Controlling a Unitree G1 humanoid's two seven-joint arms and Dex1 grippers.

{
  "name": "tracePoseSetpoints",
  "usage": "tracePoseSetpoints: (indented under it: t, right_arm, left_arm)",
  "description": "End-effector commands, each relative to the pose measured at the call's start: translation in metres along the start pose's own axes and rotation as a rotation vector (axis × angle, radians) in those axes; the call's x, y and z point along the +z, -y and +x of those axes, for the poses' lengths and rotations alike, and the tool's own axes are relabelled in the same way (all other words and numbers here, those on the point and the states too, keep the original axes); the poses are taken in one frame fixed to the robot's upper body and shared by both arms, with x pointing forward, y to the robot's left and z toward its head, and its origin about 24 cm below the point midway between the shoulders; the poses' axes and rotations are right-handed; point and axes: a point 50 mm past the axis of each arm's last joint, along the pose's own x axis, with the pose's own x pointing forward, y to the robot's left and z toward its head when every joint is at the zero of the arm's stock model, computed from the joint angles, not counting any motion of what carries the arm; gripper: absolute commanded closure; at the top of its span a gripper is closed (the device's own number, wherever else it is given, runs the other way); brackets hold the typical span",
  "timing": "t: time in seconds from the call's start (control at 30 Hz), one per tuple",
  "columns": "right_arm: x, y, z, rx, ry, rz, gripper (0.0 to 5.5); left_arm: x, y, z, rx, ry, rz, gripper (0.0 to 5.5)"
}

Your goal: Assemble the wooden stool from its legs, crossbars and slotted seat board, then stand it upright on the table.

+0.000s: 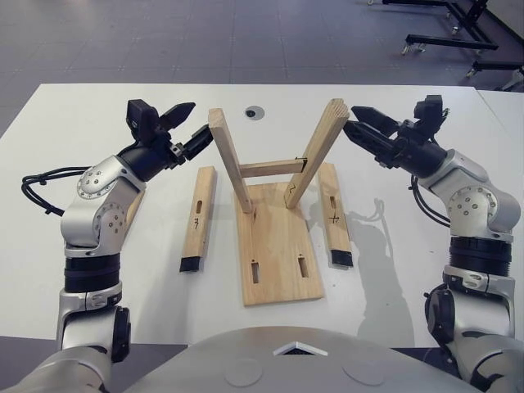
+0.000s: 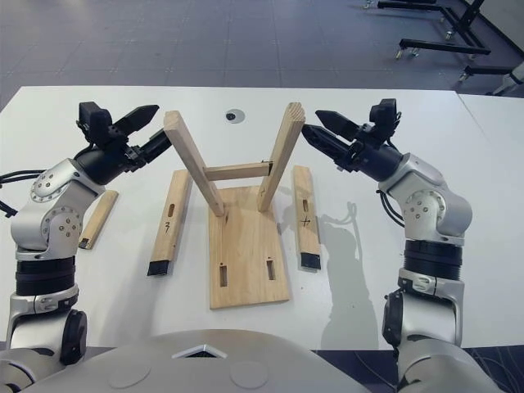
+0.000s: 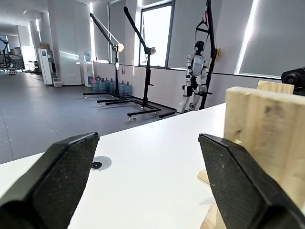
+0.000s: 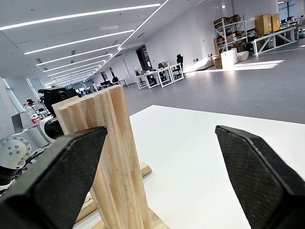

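a: what are the surface and the room like?

b: a white table, with a small round cable hole beyond the seat board. past the table there is grey floor, and wheeled stands far behind the board's right side.

a: and the stool?

b: the seat board lies flat mid-table. two legs stand in it, leaning apart, the left post and the right post, joined by a crossbar. one loose leg lies flat just left of the board, and the other loose leg just right of it.

a: the grippers?

b: the left gripper sits by the top of the left post, fingers spread, gripping nothing. the right gripper is by the top of the right post, spread likewise.

a: anything hard to make out?

b: a short wooden bar, well left of the board, is partly hidden under the left arm. i cannot tell whether any finger touches a post.
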Motion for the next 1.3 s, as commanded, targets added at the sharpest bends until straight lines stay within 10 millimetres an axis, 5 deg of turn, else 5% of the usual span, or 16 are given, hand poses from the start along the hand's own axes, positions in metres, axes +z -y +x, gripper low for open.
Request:
tracePoseSetpoints:
  t: [0.03, 0.17, 0.33, 0.5, 0.67, 1.3]
  right_arm:
    - [0.001, -0.006, 0.007, 0.047, -0.027, -0.030, 1.31]
    - [-0.001, 0.002, 0.004, 0.004, -0.033, -0.050, 1.31]
    - [0.002, 0.006, 0.000, -0.019, -0.027, -0.066, 1.31]
    - [0.004, 0.007, -0.002, -0.024, -0.024, -0.073, 1.31]
    - [0.007, 0.007, 0.004, -0.009, -0.024, -0.076, 1.31]
    - [0.001, -0.002, 0.019, 0.082, -0.050, -0.070, 1.31]
  left_arm:
    - [0.000, 0.000, 0.006, 0.004, -0.035, 0.021, 1.67]
    - [0.005, -0.012, -0.002, 0.075, -0.044, 0.057, 1.67]
    - [0.020, -0.030, -0.041, 0.183, -0.051, 0.111, 1.67]
    - [0.022, -0.006, -0.068, 0.017, -0.038, 0.023, 1.67]
    - [0.016, 0.012, -0.057, -0.080, -0.031, -0.030, 1.67]
    - [0.010, 0.016, -0.023, -0.173, -0.040, -0.037, 1.67]
